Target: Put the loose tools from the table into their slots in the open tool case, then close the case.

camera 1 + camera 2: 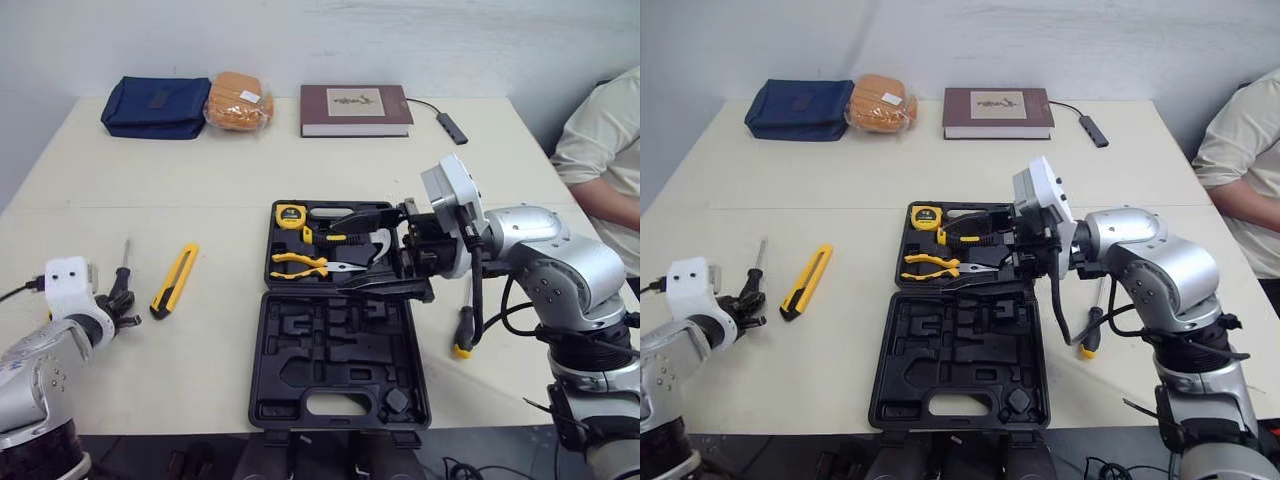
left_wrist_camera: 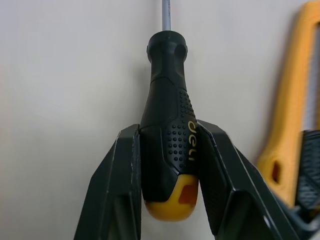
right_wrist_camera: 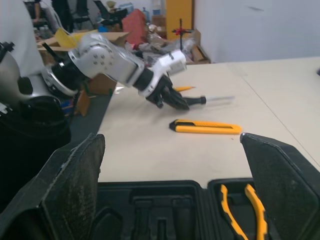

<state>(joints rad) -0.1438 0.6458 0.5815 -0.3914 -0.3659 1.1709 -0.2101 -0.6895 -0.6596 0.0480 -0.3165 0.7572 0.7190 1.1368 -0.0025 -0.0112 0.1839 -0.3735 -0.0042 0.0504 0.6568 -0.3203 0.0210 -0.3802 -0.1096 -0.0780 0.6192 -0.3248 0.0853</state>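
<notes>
Gripping black-and-yellow rubber-handled screwdriver (image 2: 167,125) | left gripper (image 1: 118,303) fingers pinch handle butt; tool lies at 9 o'clock of open black plastic tool case (image 1: 300,350) | right gripper (image 3: 172,140) spread wide, empty, above case | advice: lift level, clear yellow utility knife (image 1: 174,281) at screwdriver's 3 o'clock

Bare table (image 1: 215,335) between cutter (image 1: 174,281) and case (image 1: 300,400)

A pale table (image 1: 300,180) carries an open black tool case (image 1: 340,375) near its front edge. A yellow utility knife (image 1: 174,281) and a black-handled screwdriver (image 1: 124,265) lie left of it, a second screwdriver (image 1: 463,335) just right. A navy pouch (image 1: 155,106), orange packet (image 1: 238,101), book (image 1: 355,109) and cabled adapter (image 1: 452,126) line the far side.
</notes>
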